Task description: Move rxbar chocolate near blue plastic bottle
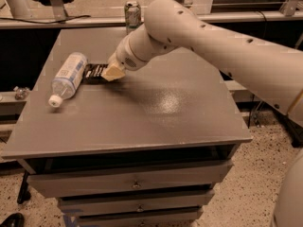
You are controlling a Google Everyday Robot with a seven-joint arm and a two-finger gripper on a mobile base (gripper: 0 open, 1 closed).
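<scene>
The rxbar chocolate is a small dark wrapper with pale lettering, lying flat on the grey table at the left. Its left end lies right beside the blue plastic bottle. The bottle is clear with a white cap and pale label, and it lies on its side with the cap toward the front. My gripper is at the bar's right end, low over the table, and covers that end. The white arm reaches in from the right.
A green-silver drink can stands upright at the table's back edge. The table has drawers below its front edge. A shelf or bench runs behind it, and speckled floor lies to the right.
</scene>
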